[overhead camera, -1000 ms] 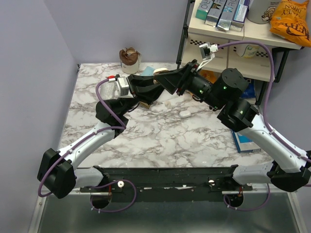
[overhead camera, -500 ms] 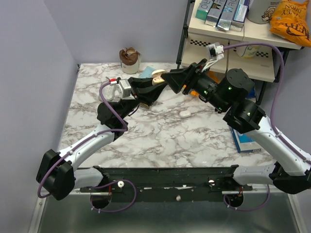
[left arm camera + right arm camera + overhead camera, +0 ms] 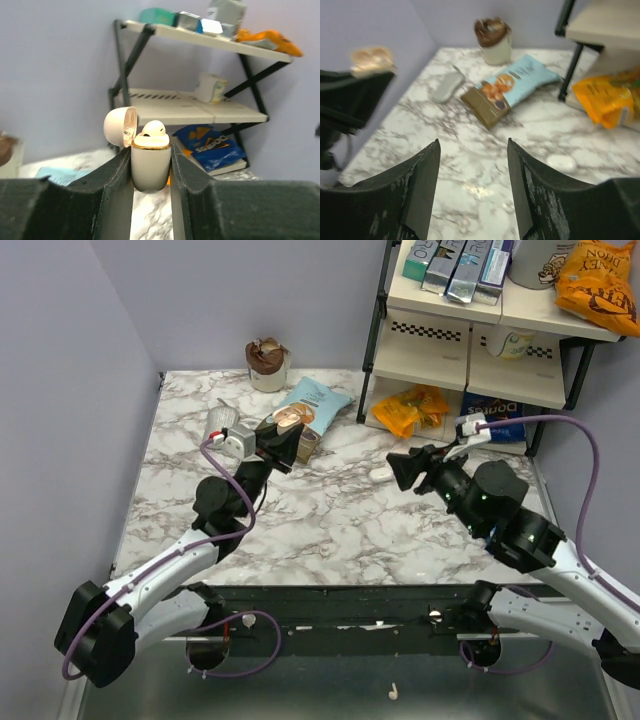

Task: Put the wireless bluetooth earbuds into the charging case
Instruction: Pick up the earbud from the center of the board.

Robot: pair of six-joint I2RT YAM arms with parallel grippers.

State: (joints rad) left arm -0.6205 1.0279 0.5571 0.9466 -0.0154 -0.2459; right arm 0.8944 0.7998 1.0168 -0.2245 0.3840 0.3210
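Note:
My left gripper [image 3: 151, 150] is shut on the cream charging case [image 3: 150, 165] and holds it upright above the table. The case's lid [image 3: 120, 126] is hinged open to the left. One white earbud [image 3: 151, 129] sits in the case's gold-rimmed mouth. In the top view the left gripper [image 3: 283, 435] and the case [image 3: 290, 420] are at the table's back left. My right gripper [image 3: 397, 470] is open and empty, right of centre; its jaws [image 3: 472, 142] hang over bare marble. A small white rounded piece [image 3: 381, 474] lies on the table just ahead of it.
A blue and brown snack packet [image 3: 310, 405] and a cup [image 3: 267, 365] lie at the back. A grey oval object [image 3: 446, 86] rests left of the packet. A shelf rack [image 3: 470, 340] with snack bags stands at the right. A tiny white thing [image 3: 393, 692] lies below the table's near edge.
My right arm has drawn back from the case, toward the right and the near side, with its jaws spreading wider. The left arm has shifted left with the case.

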